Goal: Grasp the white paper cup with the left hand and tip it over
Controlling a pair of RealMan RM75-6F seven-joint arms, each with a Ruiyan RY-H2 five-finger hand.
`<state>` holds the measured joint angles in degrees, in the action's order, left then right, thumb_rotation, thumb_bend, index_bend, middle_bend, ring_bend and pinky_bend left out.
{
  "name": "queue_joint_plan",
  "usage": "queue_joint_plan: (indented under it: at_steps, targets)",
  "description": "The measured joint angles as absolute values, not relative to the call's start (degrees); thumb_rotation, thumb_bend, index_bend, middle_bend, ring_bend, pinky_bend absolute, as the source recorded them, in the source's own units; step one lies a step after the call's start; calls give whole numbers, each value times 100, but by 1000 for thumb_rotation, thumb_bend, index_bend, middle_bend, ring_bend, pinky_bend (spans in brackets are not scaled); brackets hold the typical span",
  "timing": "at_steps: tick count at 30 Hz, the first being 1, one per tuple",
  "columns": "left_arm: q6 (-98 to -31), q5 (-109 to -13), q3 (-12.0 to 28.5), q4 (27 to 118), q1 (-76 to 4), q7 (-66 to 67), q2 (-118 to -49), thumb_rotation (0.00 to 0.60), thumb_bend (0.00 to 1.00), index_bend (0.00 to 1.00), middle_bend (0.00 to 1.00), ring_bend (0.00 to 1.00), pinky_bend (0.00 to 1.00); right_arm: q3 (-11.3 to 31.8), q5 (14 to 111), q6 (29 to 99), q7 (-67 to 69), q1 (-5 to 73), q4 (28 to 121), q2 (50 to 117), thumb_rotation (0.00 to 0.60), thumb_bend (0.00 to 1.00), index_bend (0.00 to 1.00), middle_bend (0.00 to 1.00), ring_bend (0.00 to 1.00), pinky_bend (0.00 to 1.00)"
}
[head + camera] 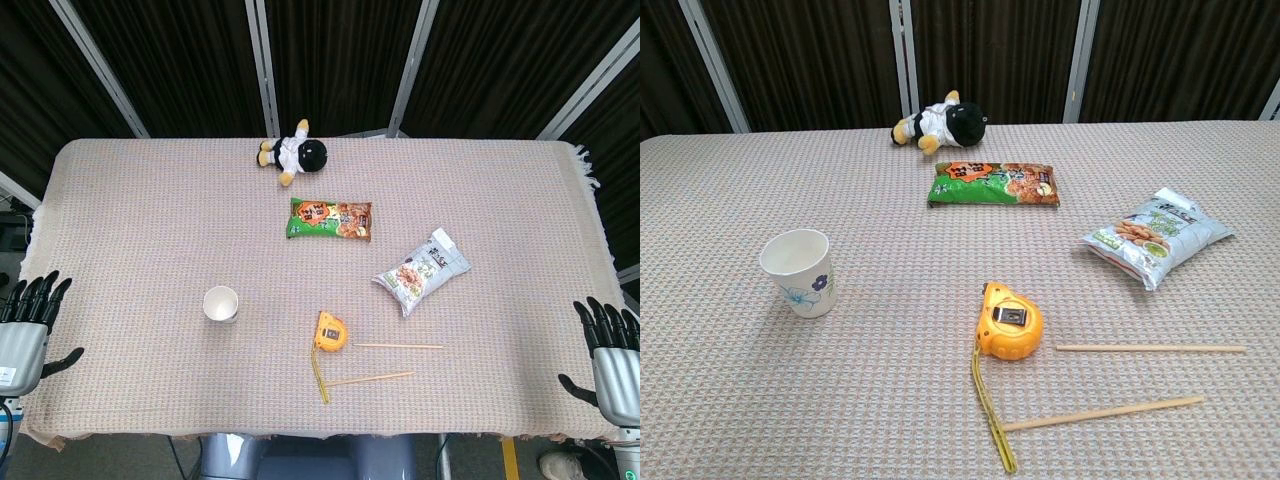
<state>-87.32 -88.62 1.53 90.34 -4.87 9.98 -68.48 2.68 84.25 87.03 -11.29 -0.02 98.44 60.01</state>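
white paper cup point(221, 303) stands upright on the cloth-covered surface point(130, 230), mouth up, blue flower print facing the chest view, well left of the yellow tape measure point(331, 333), nothing touching it. left hand point(27, 325) sits at the surface's left edge, well left of the cup, fingers spread and holding nothing; right hand point(611, 348) at the right edge, far from the cup, also spread and holding nothing. right of the cup past the tape measure lie 2 chopsticks point(398, 346); further back a green snack bag point(331, 219), a white snack bag point(422, 271) and a plush toy point(294, 152).

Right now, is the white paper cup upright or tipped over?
Upright: the white paper cup stands on its base, open mouth up, untouched, with the left hand away at the table edge.
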Motion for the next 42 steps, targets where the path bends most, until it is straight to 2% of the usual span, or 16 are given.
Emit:
queue_joint_plan:
  at_steps: [18, 27, 34, 42]
  targets:
    - [-8462, -8850, 128, 9105, -613, 1075, -6867, 600, 33, 0, 0, 0, 0, 286, 8411, 8731, -1061, -17, 9902, 5948, 600, 65, 0, 0, 0, 0]
    - [-7512, -8568, 379, 9621, -1280, 1741, -6918, 600, 37, 0, 0, 0, 0, 276, 8429, 8727, -973, -27, 9938, 5891, 600, 67, 0, 0, 0, 0]
    - [-6615, -7782, 691, 10066, -1948, 2648, -7130, 600, 49, 2, 0, 0, 0, 283, 8443, 8757, -859, -44, 9949, 5838, 600, 66, 0, 0, 0, 0]
    - [-6061, -6702, 925, 10246, -2586, 3612, -7555, 600, 61, 106, 0, 0, 0, 298, 8429, 8742, -716, -42, 9936, 5787, 600, 65, 0, 0, 0, 0]
